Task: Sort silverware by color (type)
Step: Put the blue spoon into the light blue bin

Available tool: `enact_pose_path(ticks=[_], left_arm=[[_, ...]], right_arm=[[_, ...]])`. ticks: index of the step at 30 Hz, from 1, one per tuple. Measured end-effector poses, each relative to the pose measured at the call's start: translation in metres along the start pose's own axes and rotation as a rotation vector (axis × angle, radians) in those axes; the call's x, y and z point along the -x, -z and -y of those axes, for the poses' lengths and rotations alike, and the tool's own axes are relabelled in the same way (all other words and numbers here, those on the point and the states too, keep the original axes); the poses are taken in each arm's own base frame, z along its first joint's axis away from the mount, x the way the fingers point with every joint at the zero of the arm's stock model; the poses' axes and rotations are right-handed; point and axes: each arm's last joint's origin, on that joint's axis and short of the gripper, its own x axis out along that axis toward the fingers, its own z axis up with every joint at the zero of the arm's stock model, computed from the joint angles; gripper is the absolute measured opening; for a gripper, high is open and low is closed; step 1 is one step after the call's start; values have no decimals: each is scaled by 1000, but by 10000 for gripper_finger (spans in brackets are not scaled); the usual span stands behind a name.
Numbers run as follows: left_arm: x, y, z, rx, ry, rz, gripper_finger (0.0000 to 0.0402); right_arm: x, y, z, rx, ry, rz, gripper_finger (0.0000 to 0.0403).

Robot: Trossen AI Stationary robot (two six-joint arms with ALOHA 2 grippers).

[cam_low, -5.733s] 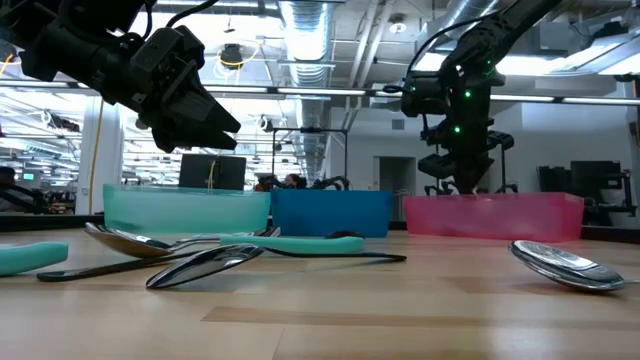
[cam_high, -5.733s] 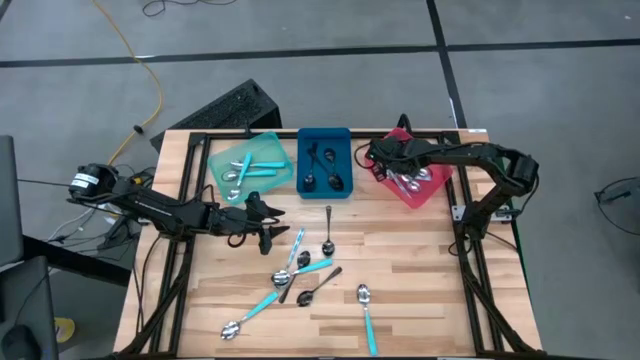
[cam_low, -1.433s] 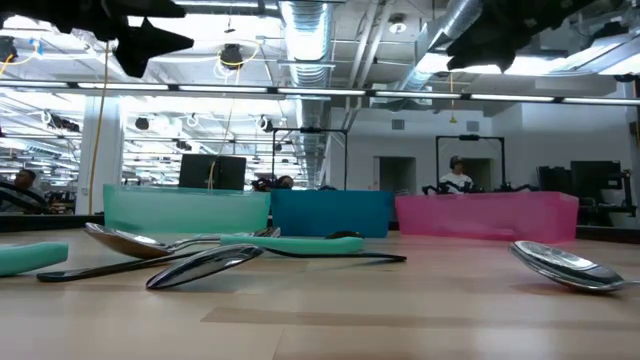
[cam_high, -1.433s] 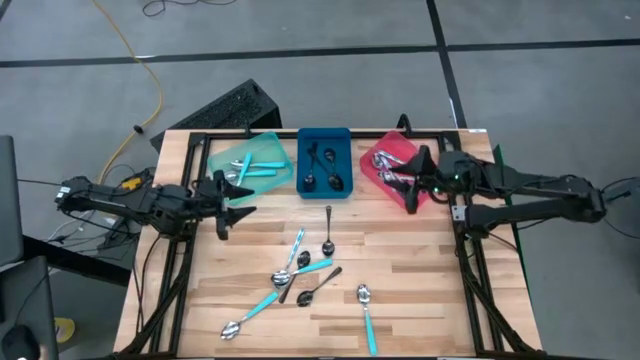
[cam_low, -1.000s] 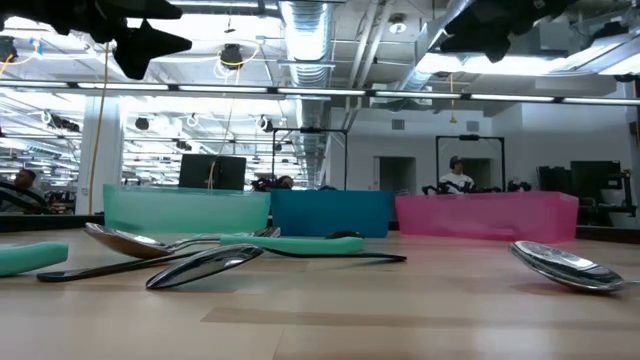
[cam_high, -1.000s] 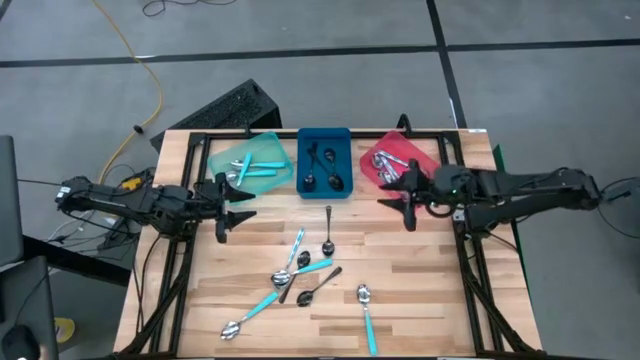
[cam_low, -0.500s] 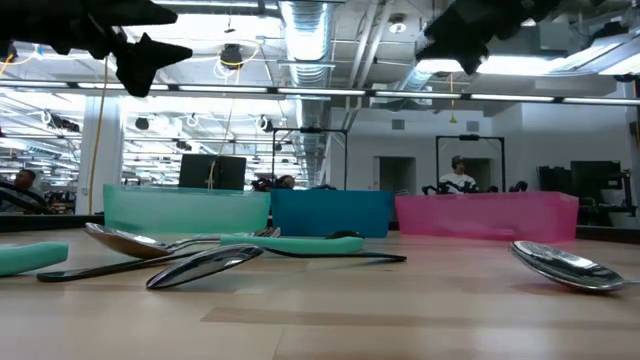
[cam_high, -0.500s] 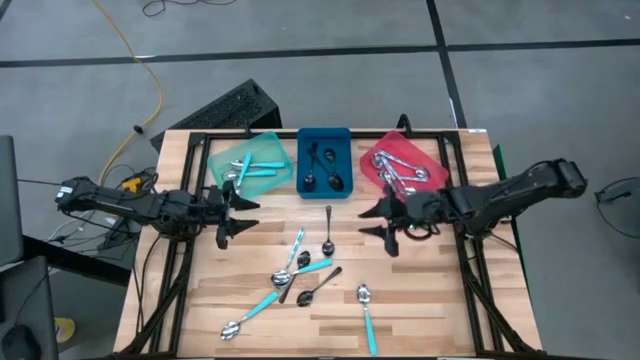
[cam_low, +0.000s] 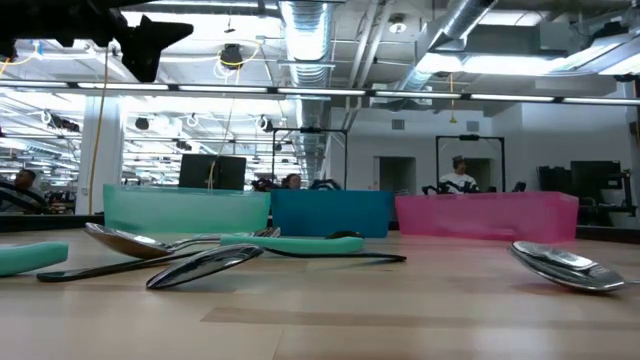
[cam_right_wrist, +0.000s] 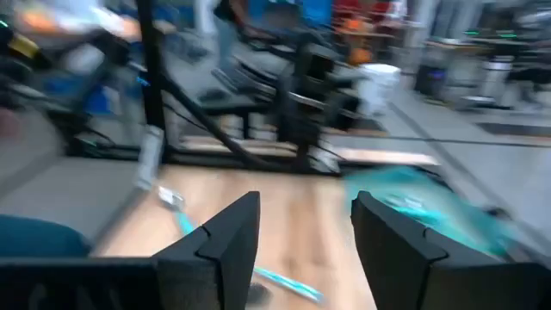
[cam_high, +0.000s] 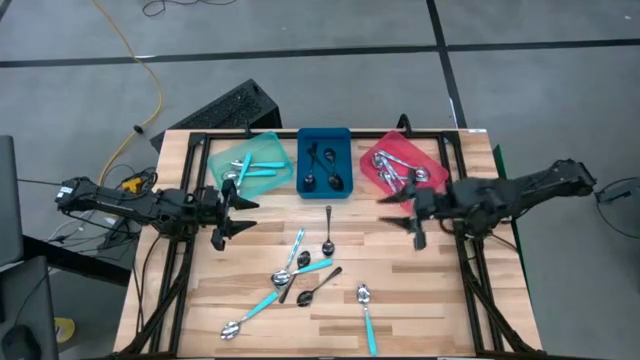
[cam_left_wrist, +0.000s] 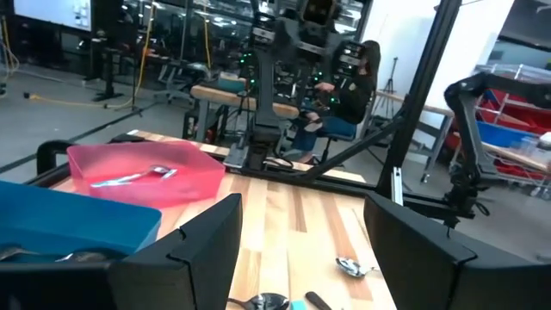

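Three trays stand in a row along the table's far edge; the middle tray is the landmark; the left tray sits just beside it on one side, the right tray near it on the other; each holds spoons; loose spoons lie scattered before the middle tray; the left gripper hangs before the left tray, the right gripper before the right tray.

I see even overhead lighting, soft shadows. Right wrist view motion-blurred. Low view: ceiling lamps glare, near spoon soft.
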Motion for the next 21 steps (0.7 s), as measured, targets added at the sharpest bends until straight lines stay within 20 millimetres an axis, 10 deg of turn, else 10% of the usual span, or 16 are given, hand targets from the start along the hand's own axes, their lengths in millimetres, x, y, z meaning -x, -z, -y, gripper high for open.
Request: enact_pose_path(ticks=[10,21], left_arm=[[0,0,0,-12,0,0,228],[0,0,0,-11,0,0,228]], right_arm=[[54,-2,17,-29,121,-30,205],[41,50,14,-42,131,-47,204]])
